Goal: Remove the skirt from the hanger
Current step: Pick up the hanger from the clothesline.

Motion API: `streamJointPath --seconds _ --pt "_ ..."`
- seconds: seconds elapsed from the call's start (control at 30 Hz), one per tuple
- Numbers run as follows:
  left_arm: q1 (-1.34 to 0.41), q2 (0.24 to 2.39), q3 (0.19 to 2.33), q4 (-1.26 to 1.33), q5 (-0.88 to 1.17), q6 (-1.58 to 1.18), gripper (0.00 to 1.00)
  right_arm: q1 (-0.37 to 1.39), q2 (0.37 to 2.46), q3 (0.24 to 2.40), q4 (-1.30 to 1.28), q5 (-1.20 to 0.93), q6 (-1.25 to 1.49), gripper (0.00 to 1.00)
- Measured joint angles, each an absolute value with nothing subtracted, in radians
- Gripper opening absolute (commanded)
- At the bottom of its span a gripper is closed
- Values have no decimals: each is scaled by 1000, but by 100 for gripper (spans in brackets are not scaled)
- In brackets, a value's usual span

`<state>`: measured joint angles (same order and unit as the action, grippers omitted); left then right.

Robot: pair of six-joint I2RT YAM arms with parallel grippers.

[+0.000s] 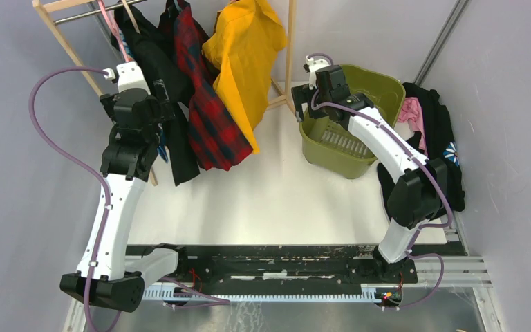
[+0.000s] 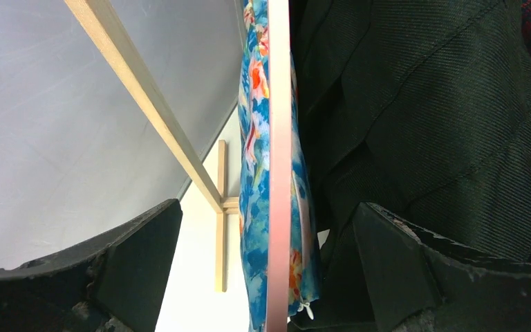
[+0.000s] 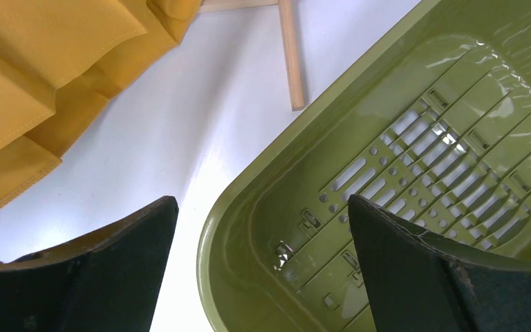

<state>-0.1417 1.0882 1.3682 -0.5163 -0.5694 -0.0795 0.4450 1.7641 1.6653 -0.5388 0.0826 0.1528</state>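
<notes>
Left end effector [image 2: 266, 228] apart, straddling flat pink hanger [image 2: 278, 104]; blue floral fabric skirt [image 2: 254, 173] looks limp, light: pinch near hanger. Right end effector [image 3: 263, 228] apart over olive plastic basket [image 3: 304, 138].

Arms extended forward, left tool [image 2: 266, 207] and right tool [image 3: 263, 202] agape (fully).
</notes>
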Motion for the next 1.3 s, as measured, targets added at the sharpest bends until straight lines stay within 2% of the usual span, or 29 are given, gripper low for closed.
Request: streamJointPath --seconds 0.37,0.93,1.03,1.2,1.3 --pt "-143 1092 1383 -503 -582 -36 99 445 1765 1674 -579 79 -78 100" --pt "-166 1239 1695 -414 -694 99 98 445 1757 1671 -599 43 -176 100" --pt "-171 1225 1682 -413 -585 44 98 445 1739 1624 -598 45 -186 100" --pt "-173 1079 1487 -392 -304 -111 98 445 1727 1560 -600 59 -204 100" --pt "-176 1014 1395 -422 -225 -166 98 445 1727 1554 -599 66 -207 100"
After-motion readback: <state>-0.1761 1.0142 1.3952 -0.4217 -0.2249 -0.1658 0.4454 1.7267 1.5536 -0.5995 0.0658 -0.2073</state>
